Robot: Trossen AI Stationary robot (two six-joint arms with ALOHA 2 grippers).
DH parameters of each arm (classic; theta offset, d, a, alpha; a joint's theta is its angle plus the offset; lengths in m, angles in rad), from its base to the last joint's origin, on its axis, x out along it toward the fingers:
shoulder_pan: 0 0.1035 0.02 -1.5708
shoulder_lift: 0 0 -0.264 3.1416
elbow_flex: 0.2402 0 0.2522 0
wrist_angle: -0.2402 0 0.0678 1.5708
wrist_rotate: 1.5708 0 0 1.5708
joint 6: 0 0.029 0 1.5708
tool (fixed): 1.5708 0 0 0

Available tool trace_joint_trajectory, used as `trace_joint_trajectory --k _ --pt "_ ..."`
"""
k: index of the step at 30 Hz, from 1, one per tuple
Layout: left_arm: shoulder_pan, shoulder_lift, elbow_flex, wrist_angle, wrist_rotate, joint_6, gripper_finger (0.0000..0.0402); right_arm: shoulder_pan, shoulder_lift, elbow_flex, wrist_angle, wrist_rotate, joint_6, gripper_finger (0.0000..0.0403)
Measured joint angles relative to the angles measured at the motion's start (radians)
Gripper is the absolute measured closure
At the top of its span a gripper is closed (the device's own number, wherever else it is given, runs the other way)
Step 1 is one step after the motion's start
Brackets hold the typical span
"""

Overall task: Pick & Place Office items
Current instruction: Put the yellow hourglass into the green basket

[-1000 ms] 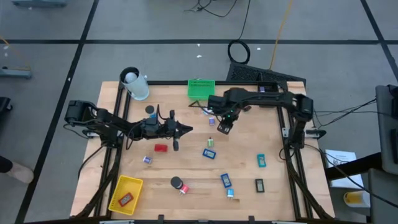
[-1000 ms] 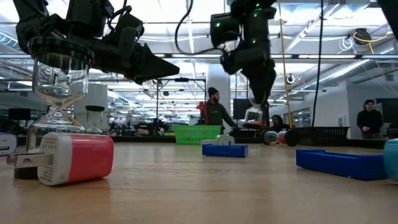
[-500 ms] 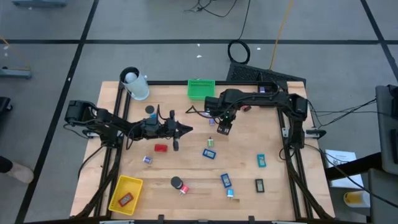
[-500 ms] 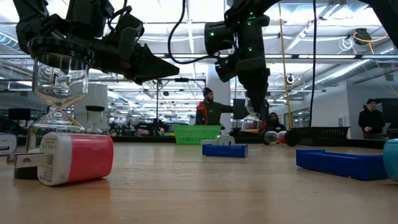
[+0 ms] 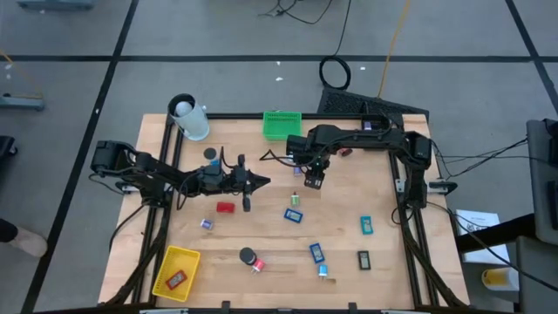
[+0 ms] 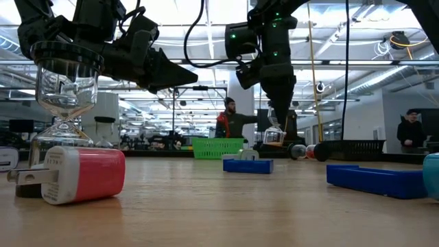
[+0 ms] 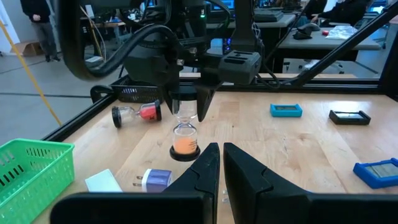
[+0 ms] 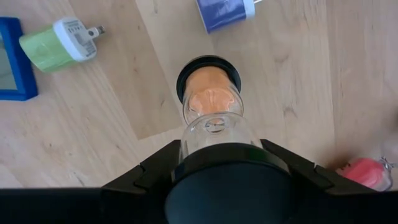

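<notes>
The right claw (image 5: 311, 180) is all but still with its prize, over the middle of the bench (image 5: 384, 209). In its fingers is a small sand timer (image 7: 185, 137), clear glass with orange sand and black end caps, gripped by the upper cap. The jaws stand part-way apart, closed on that cap. It hangs upright, and from the low view its base seems just clear of the wood. My read: this item is picked and being set down on the bench, release not yet begun.

The right arm reaches in from the far right corner, wrist pointing straight down. The left claw (image 5: 261, 181) hangs level over mid-bench, fingers pressed shut on nothing, waiting.
</notes>
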Motion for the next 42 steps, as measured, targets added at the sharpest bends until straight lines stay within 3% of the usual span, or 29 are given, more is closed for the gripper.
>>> trace_joint_trajectory --k 30,38,42 --pt "0.0 0.0 0.0 0.0 0.0 0.0 0.0371 -0.006 -0.001 -0.068 0.062 -0.004 -0.026 0.0197" --pt "0.0 0.0 0.0 -0.001 0.0 0.0 0.0371 -0.006 -0.001 -0.088 0.081 -0.004 -0.026 0.021" --pt "0.0 0.0 0.0 -0.001 0.0 0.0 0.0371 -0.006 -0.001 -0.088 0.093 -0.004 -0.026 0.0196"
